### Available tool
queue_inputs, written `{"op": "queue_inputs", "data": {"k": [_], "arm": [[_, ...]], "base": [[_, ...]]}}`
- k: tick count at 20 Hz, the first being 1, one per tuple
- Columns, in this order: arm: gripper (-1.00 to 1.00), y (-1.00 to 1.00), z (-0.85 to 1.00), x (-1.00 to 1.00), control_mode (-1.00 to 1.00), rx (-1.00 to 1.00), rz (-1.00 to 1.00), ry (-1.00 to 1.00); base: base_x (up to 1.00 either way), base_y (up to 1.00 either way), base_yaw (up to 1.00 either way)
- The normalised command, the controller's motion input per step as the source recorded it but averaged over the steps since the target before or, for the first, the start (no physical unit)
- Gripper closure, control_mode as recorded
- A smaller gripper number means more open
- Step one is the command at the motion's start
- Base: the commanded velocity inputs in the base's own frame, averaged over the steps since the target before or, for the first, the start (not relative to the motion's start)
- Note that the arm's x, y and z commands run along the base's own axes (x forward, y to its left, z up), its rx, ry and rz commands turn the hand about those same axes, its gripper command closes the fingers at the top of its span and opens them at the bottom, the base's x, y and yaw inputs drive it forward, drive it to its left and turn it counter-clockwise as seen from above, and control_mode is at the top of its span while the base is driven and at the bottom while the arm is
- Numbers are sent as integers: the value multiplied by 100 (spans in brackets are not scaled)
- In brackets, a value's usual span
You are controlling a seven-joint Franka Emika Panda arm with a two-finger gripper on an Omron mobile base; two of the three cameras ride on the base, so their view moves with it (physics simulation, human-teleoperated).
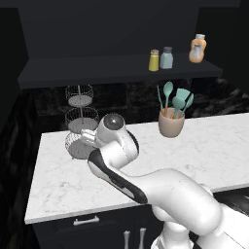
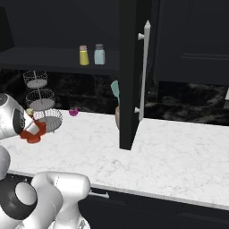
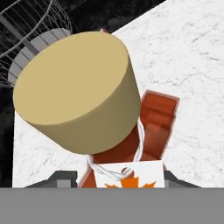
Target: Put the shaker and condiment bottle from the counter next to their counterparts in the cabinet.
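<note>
The condiment bottle (image 3: 148,127) is red-brown with a big yellowish cap (image 3: 76,89) and a white-and-orange label. It stands between the fingers of my gripper (image 3: 118,179), which is shut on it just over the counter (image 3: 192,57). In the right base view the bottle (image 2: 33,132) is at the far left, by my hand. The yellow-green shaker (image 1: 153,60) stands on the cabinet shelf (image 1: 97,70), right beside the pale blue-grey shaker (image 1: 167,58). The stubby orange bottle (image 1: 197,49) is further right on the same shelf. The two shakers (image 2: 83,55) also show in the right base view.
A three-tier wire rack (image 1: 79,121) stands at the counter's back left, close behind the bottle. A beige holder of teal utensils (image 1: 171,121) sits under the shelf. The open dark cabinet door (image 2: 129,76) hangs over the counter. A small magenta object (image 2: 74,112) lies by the backsplash.
</note>
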Motion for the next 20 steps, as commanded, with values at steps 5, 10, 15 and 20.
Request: {"op": "queue_inputs", "data": {"k": [5,10,15,20], "arm": [[100,-43,55,0,-100,9,0,0],[100,-47,46,0,-100,0,0,0],[100,-48,54,0,-100,0,0,0],[100,-42,54,0,-100,0,0,0]], "base": [[0,0,0],[0,0,0],[0,0,0],[0,0,0]]}}
